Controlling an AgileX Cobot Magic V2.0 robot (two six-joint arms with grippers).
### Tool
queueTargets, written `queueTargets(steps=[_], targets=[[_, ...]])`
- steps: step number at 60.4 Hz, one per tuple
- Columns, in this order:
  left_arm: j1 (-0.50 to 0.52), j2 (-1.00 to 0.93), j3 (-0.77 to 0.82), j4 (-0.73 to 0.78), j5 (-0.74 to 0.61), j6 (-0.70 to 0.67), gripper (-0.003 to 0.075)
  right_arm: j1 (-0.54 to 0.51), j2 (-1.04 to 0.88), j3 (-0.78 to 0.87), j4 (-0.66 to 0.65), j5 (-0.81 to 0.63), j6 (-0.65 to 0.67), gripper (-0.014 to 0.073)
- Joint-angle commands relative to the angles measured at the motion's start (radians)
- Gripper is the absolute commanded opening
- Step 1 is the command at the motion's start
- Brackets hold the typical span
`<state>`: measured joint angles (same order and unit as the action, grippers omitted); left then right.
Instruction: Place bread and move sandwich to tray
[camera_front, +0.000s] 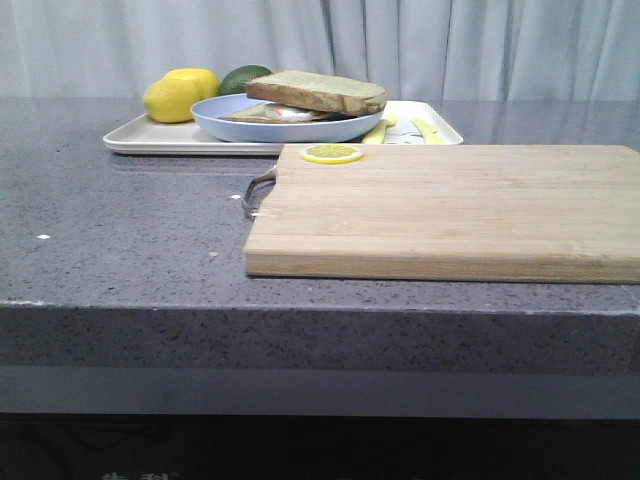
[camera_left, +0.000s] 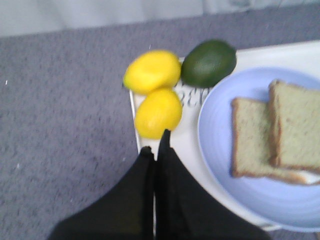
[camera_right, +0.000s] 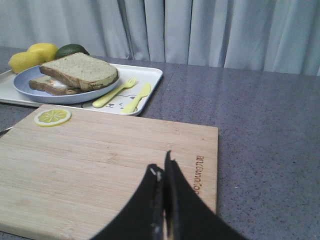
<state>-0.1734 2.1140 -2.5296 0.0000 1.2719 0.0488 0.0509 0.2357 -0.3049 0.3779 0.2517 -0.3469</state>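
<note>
— On the far left of the surface (camera_front: 120, 220), is that the tray (camera_front: 150, 138) with everything already on it?

— Yes. The blue plate (camera_front: 230, 125) sits on the tray, and the sandwich (camera_front: 275, 113) lies on the plate with the bread (camera_front: 318, 91) laid on top, a bit offset so the lower slice and a sliver of egg white poke out. I'd judge both parts of the job done.

— Why the offset?

— Looks like the bread was simply set down as a lid, not squared up. Its long axis runs roughly left to right as the robot faces, lying flat, crust edge toward us.

— And the arms?

— The left tool (camera_left: 156, 147) hangs over the tray's near rim, just beside the two lemons (camera_left: 155, 95) and the avocado (camera_left: 208, 62), its fingers pressed together on nothing. The right tool (camera_right: 162, 172) hovers above the wooden cutting board (camera_right: 100, 165), also closed and empty.

— Anything else there?

— A lemon slice (camera_right: 52, 117) on the board's far corner, and a yellow fork (camera_right: 115, 91) and knife (camera_right: 137, 97) on the tray beside the plate, well clear of the sandwich.
</note>
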Motion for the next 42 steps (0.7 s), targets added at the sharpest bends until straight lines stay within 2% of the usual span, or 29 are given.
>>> queueTargets(steps=[1,20,33,42], targets=[[-0.006,-0.14,0.128,0.055,-0.016,-0.011,-0.0019,-0.005,0.009,-0.028,0.013,-0.076,-0.002,-0.0076],[0.05,-0.393,0.633,0.05,-0.094,-0.016,-0.0019,-0.005,0.009,-0.028,0.013,-0.083,-0.002,-0.0076],[0.05,-0.635,0.992,0.029,-0.284,-0.016,-0.0019,-0.005,0.009,-0.028,0.013,-0.083,-0.002,-0.0076],[0.05,-0.791,1.186,-0.018,-0.431,-0.016,-0.0019,-0.005,0.009,-0.028,0.013,-0.082,-0.002,-0.0076]])
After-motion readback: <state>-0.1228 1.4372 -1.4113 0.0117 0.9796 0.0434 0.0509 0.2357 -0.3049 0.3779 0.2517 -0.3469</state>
